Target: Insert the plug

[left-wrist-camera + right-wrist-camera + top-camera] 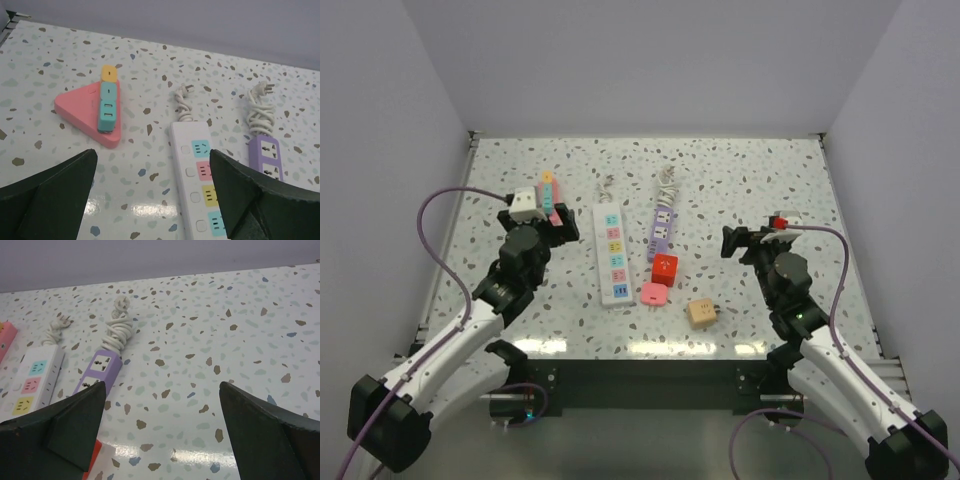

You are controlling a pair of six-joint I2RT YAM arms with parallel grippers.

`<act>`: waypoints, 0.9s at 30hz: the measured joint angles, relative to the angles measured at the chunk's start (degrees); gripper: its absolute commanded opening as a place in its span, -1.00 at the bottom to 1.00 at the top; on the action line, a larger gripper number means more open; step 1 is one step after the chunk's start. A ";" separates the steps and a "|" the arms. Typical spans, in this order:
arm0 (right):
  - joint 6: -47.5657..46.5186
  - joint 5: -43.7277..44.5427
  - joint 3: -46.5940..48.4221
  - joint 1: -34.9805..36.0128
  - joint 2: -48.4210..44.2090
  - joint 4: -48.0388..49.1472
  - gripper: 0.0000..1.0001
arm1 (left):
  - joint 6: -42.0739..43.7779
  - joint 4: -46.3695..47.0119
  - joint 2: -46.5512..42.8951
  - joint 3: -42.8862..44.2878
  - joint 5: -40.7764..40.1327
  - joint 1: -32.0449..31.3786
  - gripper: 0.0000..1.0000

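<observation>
A white power strip (612, 254) with coloured sockets lies mid-table, also in the left wrist view (200, 185). A purple power strip (661, 230) lies to its right, also in the right wrist view (97, 371). A red cube plug (664, 268), a pink plug (653, 294) and a tan plug (701, 313) lie near their front ends. My left gripper (542, 222) is open and empty, left of the white strip (152, 195). My right gripper (752, 242) is open and empty, right of the purple strip (162, 427).
A pink triangular power strip (87, 116) with yellow and teal blocks sits at the back left, also in the top view (548, 192). Both strips have coiled cords (666, 183) at their far ends. Raised rims (830, 190) border the table.
</observation>
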 measured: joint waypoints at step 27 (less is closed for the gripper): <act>2.19 3.34 -0.55 0.00 1.51 -2.01 0.97 | -2.40 9.18 40.09 13.05 9.60 -27.52 1.00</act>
